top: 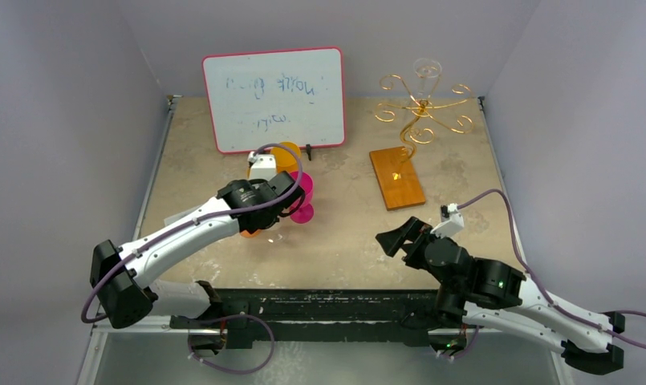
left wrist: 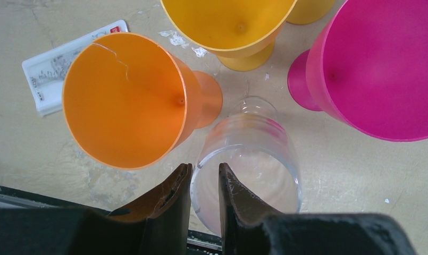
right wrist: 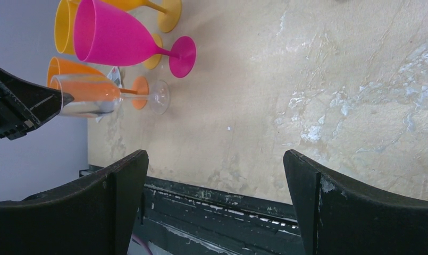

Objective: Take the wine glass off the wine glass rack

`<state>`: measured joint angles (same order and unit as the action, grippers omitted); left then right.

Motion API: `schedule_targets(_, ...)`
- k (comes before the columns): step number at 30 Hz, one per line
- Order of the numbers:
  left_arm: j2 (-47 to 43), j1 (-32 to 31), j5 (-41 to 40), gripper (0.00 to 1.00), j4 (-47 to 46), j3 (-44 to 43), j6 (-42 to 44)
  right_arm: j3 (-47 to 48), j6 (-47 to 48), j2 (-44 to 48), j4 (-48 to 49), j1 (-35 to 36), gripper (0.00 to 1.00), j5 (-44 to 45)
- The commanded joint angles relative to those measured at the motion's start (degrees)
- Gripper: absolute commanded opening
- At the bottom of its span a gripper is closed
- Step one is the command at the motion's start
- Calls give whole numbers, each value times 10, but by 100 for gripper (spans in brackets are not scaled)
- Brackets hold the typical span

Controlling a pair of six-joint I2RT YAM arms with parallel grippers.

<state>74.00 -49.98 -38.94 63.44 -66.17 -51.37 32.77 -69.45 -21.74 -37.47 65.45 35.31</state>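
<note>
Step in hand looks like the release. The left gripper (left wrist: 204, 169) is at bottom centre of the left wrist view. Its fingers are slightly apart and straddle the rim of the clear stemmed wine glass (left wrist: 254, 154), one finger outside the bowl and one inside. The rim wall lies by the outer finger with a gap to the inner one, so the grip reads as slack, not clamped. The glass stands upright on the beige table (top: 343, 241), off the rack, centre-left in the top view.

Tight spot. The orange plastic goblet (left wrist: 121, 101) is just beside it at frame left, the magenta plastic goblet (left wrist: 382, 69) at right and the yellow plastic goblet (left wrist: 227, 21) at top. Their feet sit near each other; can't tell if any touch.

The right gripper (right wrist: 216, 159) has its jaws wide apart and holds nothing. It is right of centre, low in the top view, well apart from the glasses.

The gold wire wine glass rack with curled scroll arms (top: 420, 120), on an orange-brown wooden base, is at upper right of the top view. A second clear glass (top: 428, 70) shows at its top, too small to tell how it hangs.

Next move calls for spreading the left fingers wider, then lifting straight up so the inner finger clears the bowl without nudging it into the orange goblet. After that, my read is the glass on the rack is what's left, and the right arm sits nearer to it.
</note>
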Motion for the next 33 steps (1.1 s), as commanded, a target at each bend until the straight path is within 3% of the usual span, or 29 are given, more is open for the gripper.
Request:
schedule_targets(1,-25,2,-7,25,-15,-16,14,15,13,-6,15,1,100,37)
schedule_targets(7,-66,2,4,38,-36,-10,16,12,14,0,18,1,100,38)
schedule_targets(12,-95,3,7,40,-37,-28,16,12,46,9,37,1,100,47)
schedule_targets(18,-140,2,11,43,-53,-54,33,2,-32,27,-9,1,100,69)
schedule_targets(20,-152,2,-8,47,-55,-67,40,-20,-20,31,15,2,100,86)
schedule_targets(22,-157,2,-41,58,-46,-87,43,-22,-39,25,15,1,100,109)
schedule_targets(25,-151,2,-71,68,-37,-120,51,-2,-136,10,-55,0,99,137)
schedule_targets(28,-136,2,-84,79,-45,-139,68,3,-112,-21,-62,0,99,165)
schedule_targets(31,-112,2,-92,83,-65,-154,84,13,-55,-97,-15,-1,100,160)
schedule_targets(33,-88,2,-93,84,-72,-175,95,36,-69,-161,-25,-10,100,156)
